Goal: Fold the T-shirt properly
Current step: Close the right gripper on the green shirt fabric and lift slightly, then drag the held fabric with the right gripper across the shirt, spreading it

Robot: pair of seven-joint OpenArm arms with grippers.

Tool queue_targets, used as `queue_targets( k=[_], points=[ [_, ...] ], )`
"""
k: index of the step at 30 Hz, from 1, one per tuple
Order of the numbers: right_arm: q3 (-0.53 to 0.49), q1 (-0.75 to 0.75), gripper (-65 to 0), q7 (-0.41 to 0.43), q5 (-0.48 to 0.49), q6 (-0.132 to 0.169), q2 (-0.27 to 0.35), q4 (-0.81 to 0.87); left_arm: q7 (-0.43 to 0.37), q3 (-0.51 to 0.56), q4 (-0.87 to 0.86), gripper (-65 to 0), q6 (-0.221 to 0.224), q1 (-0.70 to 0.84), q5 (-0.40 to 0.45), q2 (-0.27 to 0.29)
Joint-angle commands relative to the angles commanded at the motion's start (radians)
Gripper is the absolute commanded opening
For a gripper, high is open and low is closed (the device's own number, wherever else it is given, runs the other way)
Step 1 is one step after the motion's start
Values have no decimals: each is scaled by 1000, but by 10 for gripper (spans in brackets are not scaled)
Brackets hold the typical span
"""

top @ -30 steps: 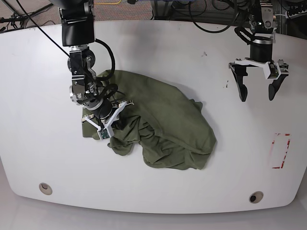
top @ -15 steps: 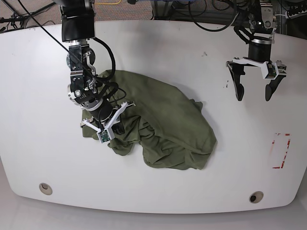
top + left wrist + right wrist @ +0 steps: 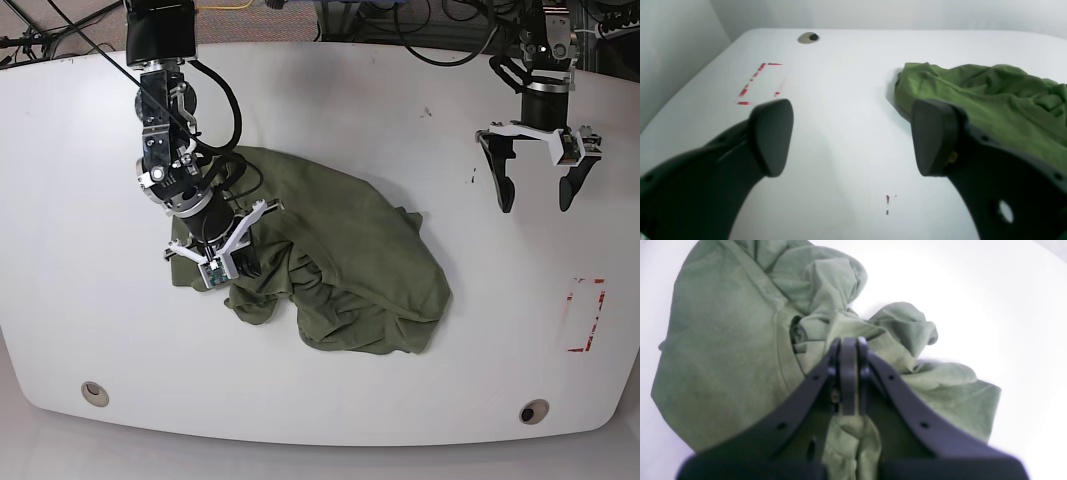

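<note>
The right gripper [image 3: 849,373] has its jaws pressed together, empty, above the T-shirt [image 3: 340,265], which lies crumpled left of centre on the white worktop [image 3: 330,110]; the step in hand looks like the first pinch to spread the heap, and the next move likely calls for opening the right gripper and moving it to grasp the cloth; further off, the left gripper [image 3: 537,188] hovers wide open and empty, well apart from the shirt; red tape marks [image 3: 585,315] lie beyond; nothing blocks the way.
</note>
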Motion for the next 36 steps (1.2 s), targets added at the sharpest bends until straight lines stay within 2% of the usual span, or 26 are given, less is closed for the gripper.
queue_targets(
  k=[12, 14, 16, 20, 22, 26, 36],
  points=[
    [-29, -34, -635, -2, 3, 1, 2, 2, -5, 0, 3, -128, -5, 1, 4, -2],
    [-61, -46, -449, 3, 2, -7, 16, -39, 5, 0, 11, -117, -4, -12, 3, -4],
    [-86, -46, -341, 10, 1, -13, 20, -62, 7, -1, 14, -114, -3, -19, 2, -4],
    [-104, -46, -195, 19, 2, -19, 23, -85, 7, 1, 15, -114, -3, -25, 5, -3],
    [-108, -47, -152, 19, 5, -21, 23, -89, 8, 2, 18, -112, -4, -23, 6, -3],
    [-119, -36, -130, 9, 10, -13, 26, -86, 9, 2, 7, -104, 1, -19, 4, -4],
    [-134, -44, -121, 18, 16, -10, 25, -93, 7, 1, 11, -96, -4, -26, 2, -5]
  ],
)
